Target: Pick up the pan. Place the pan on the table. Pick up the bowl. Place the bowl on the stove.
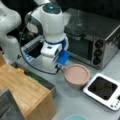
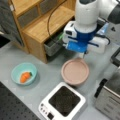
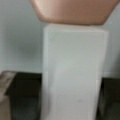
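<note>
The pinkish-brown pan [image 1: 77,74] [image 2: 75,71] is held up above the grey table [image 1: 70,100] [image 2: 47,80], just beside the white stove [image 1: 103,88] [image 2: 63,100], whose black top is bare. My gripper [image 1: 60,67] [image 2: 81,56] reaches down at the pan's edge. In the wrist view the gripper [image 3: 70,80] has its pale finger at the pan's edge, with the pan's body [image 3: 75,10] at the top. The teal bowl [image 2: 17,70] holding an orange item [image 2: 25,76] stands apart at a front view's left; its rim [image 1: 76,117] peeks in at a front view's bottom.
A silver toaster oven [image 1: 95,37] [image 2: 110,97] stands behind the stove. A light wooden block and shelf [image 1: 25,92] [image 2: 37,22] fills one side, with a dark bin [image 2: 52,46] at its foot near the arm.
</note>
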